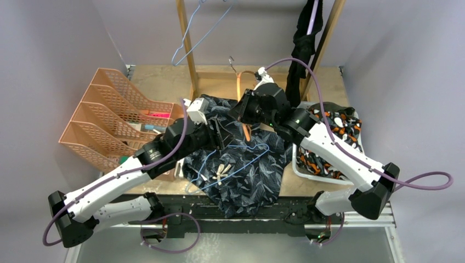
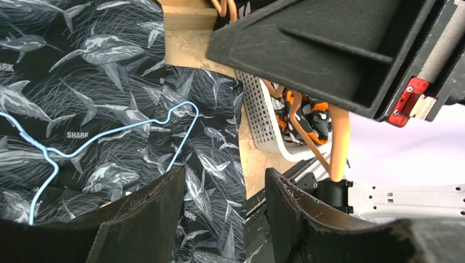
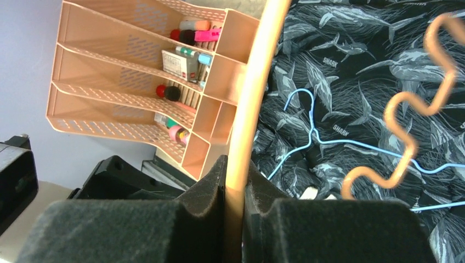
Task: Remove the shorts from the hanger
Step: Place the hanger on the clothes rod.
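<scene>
The shark-print shorts (image 1: 247, 181) lie spread on the desk (image 1: 159, 82) under 1 blue wire hanger (image 1: 241, 156). They're soft, light, floppy cloth (they'll drag, not lift flat), so I'd pinch a bunched hem. My right gripper (image 3: 234, 164) has its jaws clamped on an orange hanger (image 3: 260, 71). My left gripper (image 2: 225, 175) hovers, jaws apart, empty. Room is tight: basket (image 1: 298, 164) right, file tray (image 1: 104, 115) left.

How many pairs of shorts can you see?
3. The shark-print shorts lie spread on the table, the orange camouflage shorts sit in the white basket, and the black shorts hang on the rack. More could be hidden.
</scene>
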Available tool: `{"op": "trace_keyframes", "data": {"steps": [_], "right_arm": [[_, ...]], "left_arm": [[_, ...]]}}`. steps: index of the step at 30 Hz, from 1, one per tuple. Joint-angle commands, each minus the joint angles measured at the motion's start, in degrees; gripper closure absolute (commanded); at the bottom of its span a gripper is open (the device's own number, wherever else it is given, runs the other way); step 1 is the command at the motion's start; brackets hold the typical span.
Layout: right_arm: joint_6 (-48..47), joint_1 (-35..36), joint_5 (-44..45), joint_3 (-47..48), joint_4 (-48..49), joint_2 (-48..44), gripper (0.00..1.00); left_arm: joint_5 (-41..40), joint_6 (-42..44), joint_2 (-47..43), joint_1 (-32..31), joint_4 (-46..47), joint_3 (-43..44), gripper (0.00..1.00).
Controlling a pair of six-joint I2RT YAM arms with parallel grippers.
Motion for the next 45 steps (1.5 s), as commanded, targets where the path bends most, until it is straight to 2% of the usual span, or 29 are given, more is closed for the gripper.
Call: {"op": "trace_keyframes", "data": {"steps": [1,7,16,26,31,35,37,41,45], "right_arm": [[-1.3,0.17,-2.3,4.04,2.95,0.17,1.0],[-1.3,0.22,-2.23,3.72,3.53,0.49,1.0],[1.1,0.17,-1.61,-2.08,9.99,-3.6,1.0],[0.18,0.09,1.7,1.21,8.22,-6.06,1.0],[-1.03,0.02,3.21,5.87,7.45,-4.07,1.0],[-2.64,-0.49,3.91,14.3,4.41,0.12,1.0],[-2.55,-2.54,1.98,19.54,2.51,2.45,1.0],[0.39,-7.95,-3.56,24.18,3.34,5.67,1.0],[-0.18,-9.45,-4.06,29.81,4.18,9.33,1.0]], "left_arm": [[1.67,2.84,2.87,-0.66,3.07,3.95,0.45],[-3.01,4.25,5.29,-1.12,1.03,5.97,0.45],[-6.36,2.41,1.36,-1.12,2.71,4.07,0.45],[-14.41,2.06,-3.59,-1.1,-1.2,3.17,0.43],[-16.83,1.77,-4.97,-1.12,-2.62,3.76,0.43],[-17.77,1.87,-5.2,-1.08,-3.05,5.11,0.42],[-18.03,1.9,-5.1,-1.11,-3.62,5.8,0.42],[-18.1,1.43,-5.25,-1.11,-4.29,5.92,0.42],[-18.47,0.67,-5.84,-1.09,-5.22,5.4,0.42]]}}
